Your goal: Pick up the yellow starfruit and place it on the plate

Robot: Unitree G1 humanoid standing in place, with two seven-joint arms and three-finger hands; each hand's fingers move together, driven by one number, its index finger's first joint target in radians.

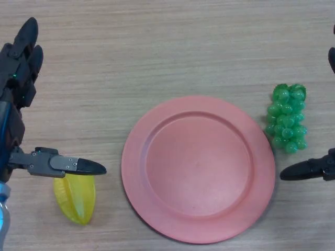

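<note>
Wooden table (157, 47), bare pink plate (198, 168), yellow starfruit (76, 198) beside it

Yellow starfruit (76, 198), pink plate (152, 136), green grapes (287, 117), black robot hands

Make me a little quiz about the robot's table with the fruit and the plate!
1. True or false: the yellow starfruit is already lying on the pink plate.
2. Which fruit lies beside the plate on the robot's right side? A) a banana B) the green grapes C) an apple
3. Fill in: the hand nearest the starfruit is the robot's ____ hand.

Key
1. False. The starfruit lies on the table near the plate's left side, apart from it.
2. B.
3. Left. The left hand has a finger reaching over the starfruit's top, while the right hand shows only at the edge.
</note>
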